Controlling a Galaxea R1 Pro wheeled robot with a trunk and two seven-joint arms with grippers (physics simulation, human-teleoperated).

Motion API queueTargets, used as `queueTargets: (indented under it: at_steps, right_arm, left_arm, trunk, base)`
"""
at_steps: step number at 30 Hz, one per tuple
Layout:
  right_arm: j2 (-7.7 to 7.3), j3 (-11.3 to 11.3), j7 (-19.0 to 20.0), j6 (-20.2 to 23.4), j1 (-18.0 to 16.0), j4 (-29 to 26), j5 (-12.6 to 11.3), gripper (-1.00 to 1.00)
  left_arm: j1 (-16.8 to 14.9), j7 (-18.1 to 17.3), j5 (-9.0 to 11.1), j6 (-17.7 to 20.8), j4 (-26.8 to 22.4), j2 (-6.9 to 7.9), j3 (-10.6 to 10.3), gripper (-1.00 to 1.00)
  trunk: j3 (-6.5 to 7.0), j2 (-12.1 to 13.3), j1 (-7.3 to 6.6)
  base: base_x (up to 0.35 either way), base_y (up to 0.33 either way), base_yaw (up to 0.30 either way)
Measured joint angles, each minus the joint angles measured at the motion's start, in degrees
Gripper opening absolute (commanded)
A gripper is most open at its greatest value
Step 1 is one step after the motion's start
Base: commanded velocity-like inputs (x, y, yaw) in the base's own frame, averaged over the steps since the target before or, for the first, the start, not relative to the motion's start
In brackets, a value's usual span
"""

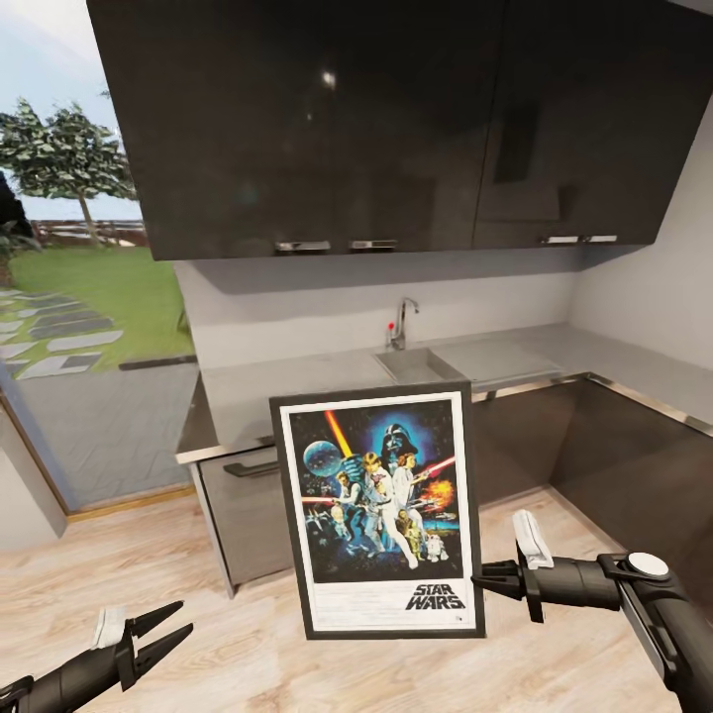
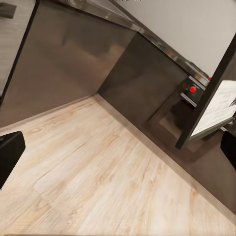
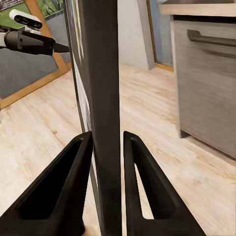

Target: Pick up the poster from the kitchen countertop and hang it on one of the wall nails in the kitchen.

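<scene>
The right gripper (image 1: 479, 579) is clamped on the right-hand edge of the poster (image 1: 376, 507), its two fingers (image 3: 71, 189) pressing either side of the thin black frame so the picture hangs upright and faces the robot. Held this way, the poster is off the kitchen countertop (image 1: 297, 381), which lies beyond the gripper, with a sink (image 1: 416, 364) and tap (image 1: 401, 322) set in it. The left gripper (image 1: 163, 627) hangs apart to the poster's far side, jaws spread and empty, probably kept free. No wall nail can be made out.
</scene>
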Motion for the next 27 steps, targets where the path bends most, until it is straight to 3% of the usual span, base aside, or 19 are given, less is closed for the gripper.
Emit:
queueTargets:
  at_steps: [27]
  right_arm:
    - [0.05,0.09,-0.03,-0.1,0.01,0.02,0.0,-1.0]
  left_arm:
    - [0.02,0.0,0.01,0.01,0.05,0.07,0.02,1.0]
  trunk:
    - [0.0,0.0,0.01]
  base:
    - [-0.082,0.276,0.27]
